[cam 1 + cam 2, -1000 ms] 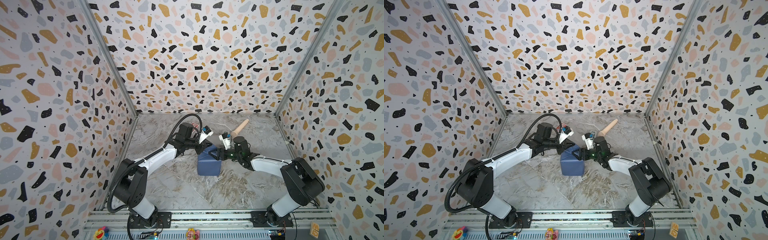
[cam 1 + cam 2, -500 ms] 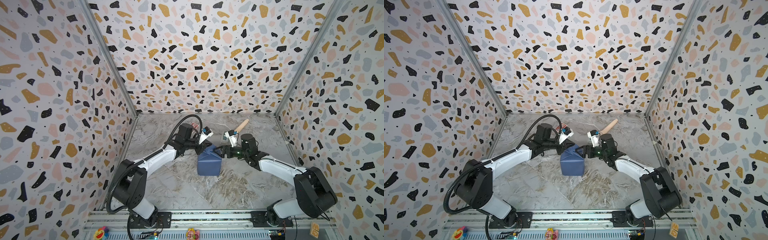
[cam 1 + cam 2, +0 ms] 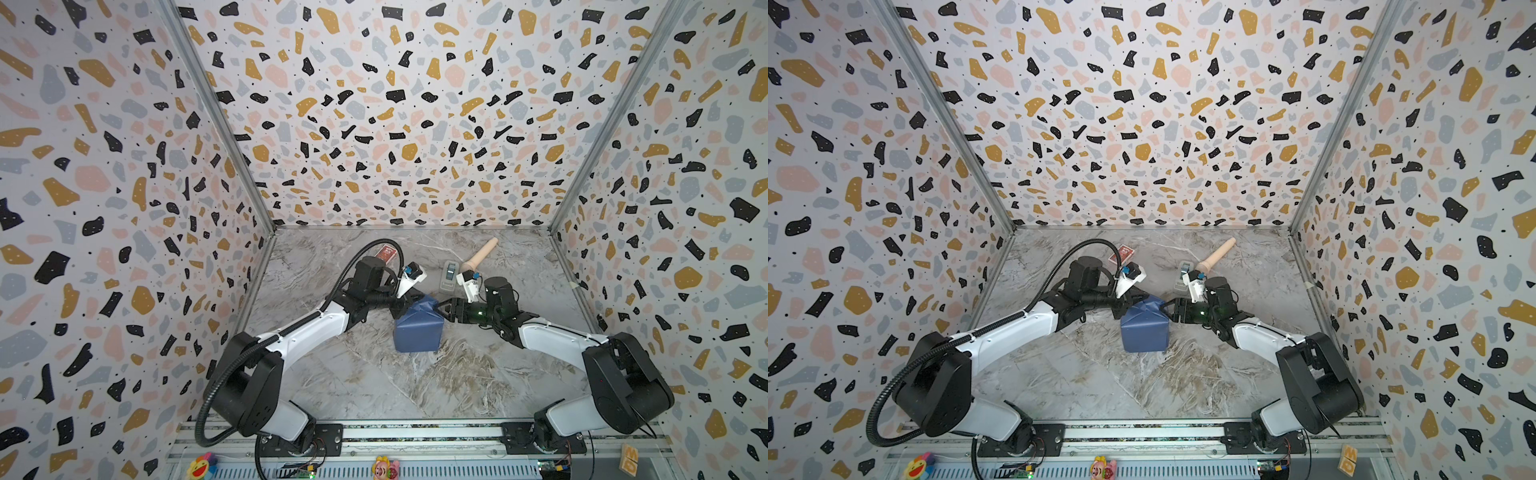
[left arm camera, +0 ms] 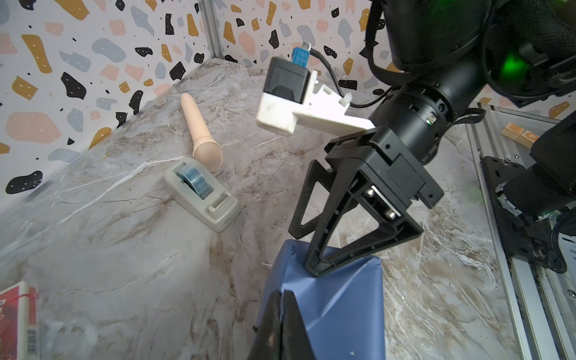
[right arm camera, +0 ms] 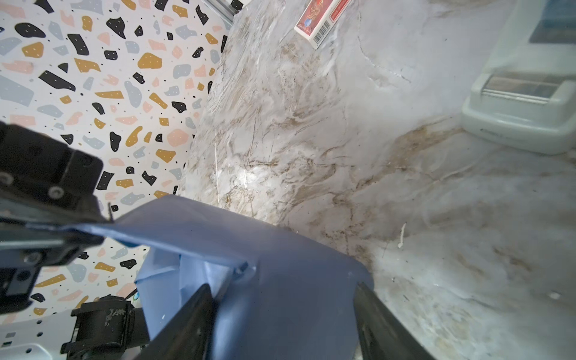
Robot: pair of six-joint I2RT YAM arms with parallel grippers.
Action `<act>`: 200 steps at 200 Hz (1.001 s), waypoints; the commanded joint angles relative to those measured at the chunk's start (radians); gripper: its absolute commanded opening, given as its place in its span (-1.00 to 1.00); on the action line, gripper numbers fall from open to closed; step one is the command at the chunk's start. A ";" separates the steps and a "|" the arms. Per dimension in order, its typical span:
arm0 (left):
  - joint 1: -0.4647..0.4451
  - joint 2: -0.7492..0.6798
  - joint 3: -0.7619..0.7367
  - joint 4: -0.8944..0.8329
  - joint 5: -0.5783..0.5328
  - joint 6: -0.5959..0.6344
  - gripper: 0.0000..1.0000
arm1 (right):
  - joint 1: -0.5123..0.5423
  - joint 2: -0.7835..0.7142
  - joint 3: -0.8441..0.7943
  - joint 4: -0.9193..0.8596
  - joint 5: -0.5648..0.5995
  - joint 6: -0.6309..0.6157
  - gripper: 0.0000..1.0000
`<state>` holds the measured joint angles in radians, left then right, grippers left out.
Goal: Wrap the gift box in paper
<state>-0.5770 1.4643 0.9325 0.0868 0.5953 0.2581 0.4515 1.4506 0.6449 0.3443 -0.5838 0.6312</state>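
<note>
The paper [image 3: 417, 328] is a plain dull blue, and its inner folds show a lighter sky blue in the right wrist view. The tabletop [image 3: 374, 386] is grey marble with white veins and brown streaks. The walls [image 3: 374, 104] carry a terrazzo pattern of black, mustard, pink and grey-blue flecks with small black dots on off-white. The microphone [image 4: 199, 131] is pale peach-beige all over. The tape dispenser [image 4: 215, 212] is light grey and holds a translucent blue roll. The card pack [image 5: 321, 18] is red with a white edge and a black barcode. The left gripper [image 4: 282, 304] and right gripper [image 4: 304, 252] are black. The left arm [image 3: 307, 332] and right arm [image 3: 557, 340] are white and black, and a green light [image 3: 478, 309] glows on the right one.
</note>
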 commanded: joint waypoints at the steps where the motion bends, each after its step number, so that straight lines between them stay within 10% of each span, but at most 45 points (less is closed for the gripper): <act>1: -0.032 -0.053 -0.076 0.078 -0.034 -0.065 -1.00 | 0.026 -0.010 -0.050 -0.041 0.084 0.032 0.39; 103: -0.120 -0.082 -0.224 0.134 -0.065 -0.211 -1.00 | 0.044 -0.036 -0.077 -0.024 0.141 0.050 0.45; 200: -0.129 -0.088 -0.313 0.185 -0.069 -0.228 -0.45 | 0.032 -0.168 0.013 -0.187 0.124 -0.056 0.63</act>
<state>-0.6968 1.3724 0.6556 0.3172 0.5152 0.0349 0.4919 1.3560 0.6144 0.2775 -0.4740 0.6312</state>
